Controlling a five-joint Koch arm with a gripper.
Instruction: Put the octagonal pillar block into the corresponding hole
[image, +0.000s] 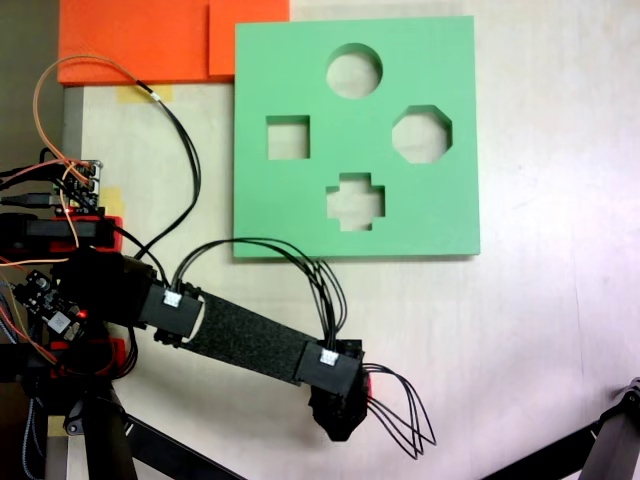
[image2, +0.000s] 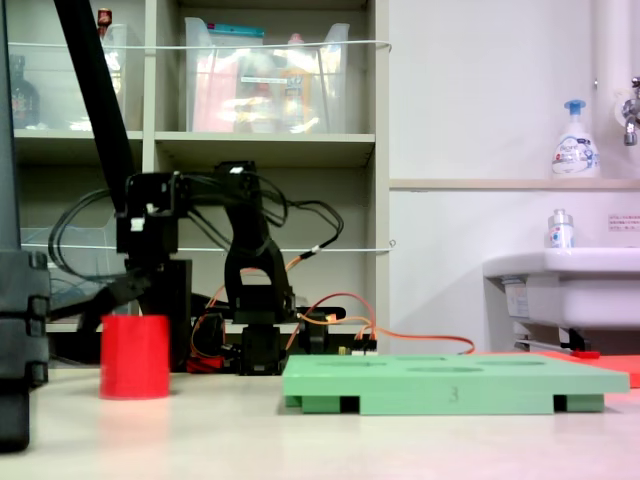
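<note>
Hanging over the near part of the table, the gripper (image: 345, 415) points straight down in the top-down fixed view, so its jaws are hidden under the black wrist housing; in the low side-on fixed view the arm's end (image2: 150, 255) sits behind and above the red block, and I cannot tell whether the jaws are apart or together, nor whether they touch the block.

The octagonal pillar block (image2: 135, 357) stands upright on the pale table (image: 530, 340), a bright red, stubby column with smooth sides and a flat top. From the side it stands well to the left of the green foam board (image2: 450, 382), apart from it. From above only a sliver of red (image: 369, 382) peeks out at the wrist's edge.

The board lies flat. Its corresponding hole (image: 421, 134), the eight-sided cutout, is at the board's right side in the top-down view, with a round cutout (image: 354, 71) above it, a square cutout (image: 288, 138) to the left and a cross-shaped cutout (image: 356, 201) below. All four show bare table through them.
</note>
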